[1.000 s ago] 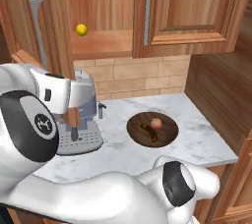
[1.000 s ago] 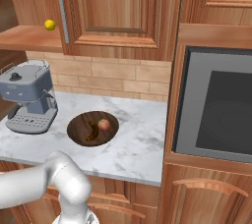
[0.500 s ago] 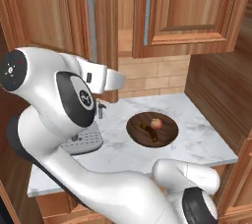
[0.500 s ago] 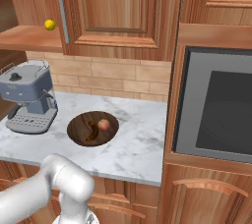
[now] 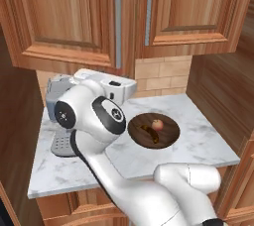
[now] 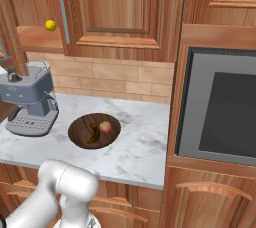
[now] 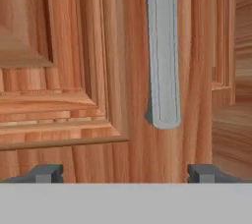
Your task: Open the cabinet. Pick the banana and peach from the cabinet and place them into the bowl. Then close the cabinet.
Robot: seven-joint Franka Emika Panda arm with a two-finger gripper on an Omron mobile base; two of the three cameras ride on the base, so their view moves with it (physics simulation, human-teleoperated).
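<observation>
The cabinet (image 5: 74, 12) has its right door (image 6: 120, 12) shut, while the left door stands part-way open, swung out toward me. My gripper (image 7: 127, 174) is open and faces the left door's silver bar handle (image 7: 162, 56) from close by, holding nothing. The hand sits just under the left door's lower edge in the left base view. On the counter, the dark wooden bowl (image 5: 166, 138) (image 6: 80, 127) holds the round reddish peach (image 5: 158, 124) (image 6: 105, 127) and a curved brownish-yellow banana (image 5: 147, 132) (image 6: 92, 135).
A small round yellow fruit (image 6: 50, 25) lies on the cabinet shelf left of the right door's handle (image 6: 62, 12). A grey coffee machine (image 6: 30, 97) stands left of the bowl. A built-in oven (image 6: 220, 107) fills the right wall. Lower cupboards run under the marble counter (image 5: 198, 121).
The left cabinet door has swung from wide open toward shut, its handle moving right. The arm has swept right along with it. The gripper stays open, and the bowl and fruit are unmoved.
</observation>
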